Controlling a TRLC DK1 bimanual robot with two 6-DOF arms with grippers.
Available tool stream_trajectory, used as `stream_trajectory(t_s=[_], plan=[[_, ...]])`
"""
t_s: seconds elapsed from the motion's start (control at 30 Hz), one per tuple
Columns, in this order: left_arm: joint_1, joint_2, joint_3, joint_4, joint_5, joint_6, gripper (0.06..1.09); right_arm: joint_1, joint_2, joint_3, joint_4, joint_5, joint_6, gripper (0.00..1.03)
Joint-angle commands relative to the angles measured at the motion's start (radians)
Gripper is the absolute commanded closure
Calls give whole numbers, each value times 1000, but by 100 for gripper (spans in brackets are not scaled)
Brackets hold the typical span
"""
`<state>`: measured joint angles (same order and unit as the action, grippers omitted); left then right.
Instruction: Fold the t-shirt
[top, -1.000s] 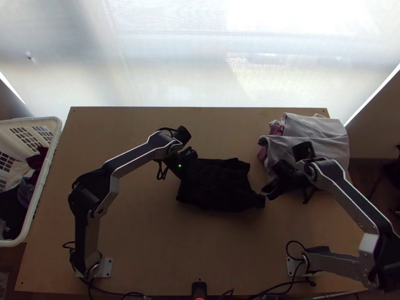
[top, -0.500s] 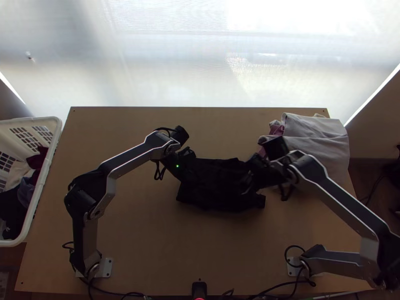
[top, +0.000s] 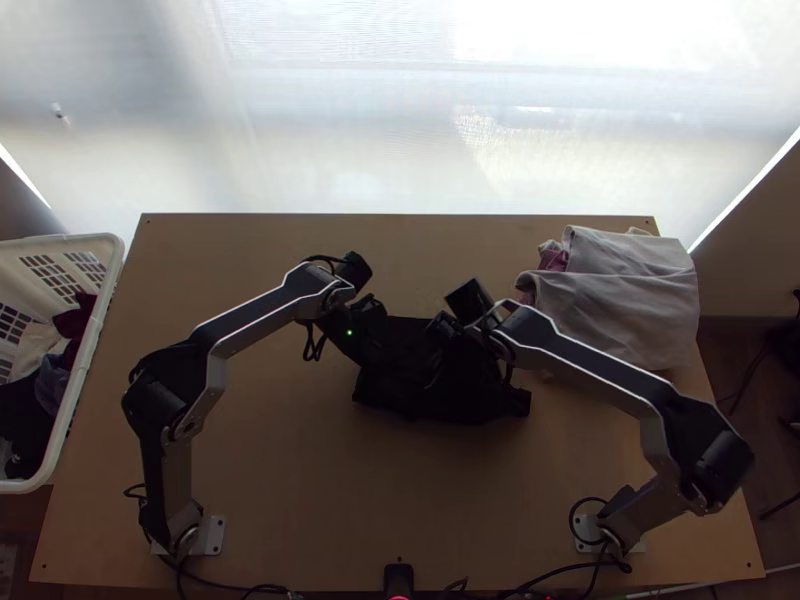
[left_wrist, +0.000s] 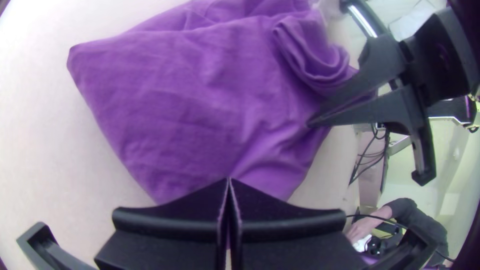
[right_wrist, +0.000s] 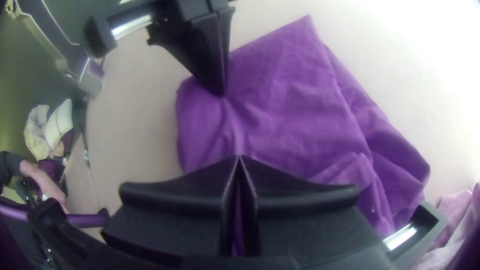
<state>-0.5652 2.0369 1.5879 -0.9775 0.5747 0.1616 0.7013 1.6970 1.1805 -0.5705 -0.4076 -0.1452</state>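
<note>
A: And there's the dark T-shirt (top: 440, 396), purple in the wrist views, mid-desk between the two arms, its long axis running side to side across the light wooden desk (top: 300, 480). It lies as a compact, layered bundle.

B: Which hand has it?

A: The left hand (right_wrist: 220, 94), black and wedge-shaped, is closed on the cloth at the left end, toward the far edge, creases gathering at its tips!

B: And the black right hand (right_wrist: 239, 157)?

A: Over the upper middle of the bundle, just beside the left hand. It's closed, its tips together.

B: So here's the relation that counts: most of the shirt lies from that right hand toward the right arm's base side and the near edge. Any tuck looks set to run along that long axis.

A: Left hand nearer the left end, then, so it likely serves as the anchor while the right does the shaping. Tight quarters, though; the two could bump, or ruck up the top layer.
</note>
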Motion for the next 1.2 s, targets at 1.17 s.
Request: stream_trajectory(t_s=[1.17], plan=[[-71, 118, 270, 3, -7, -36, 105, -316, -151, -255, 107, 228, -177, 100]])
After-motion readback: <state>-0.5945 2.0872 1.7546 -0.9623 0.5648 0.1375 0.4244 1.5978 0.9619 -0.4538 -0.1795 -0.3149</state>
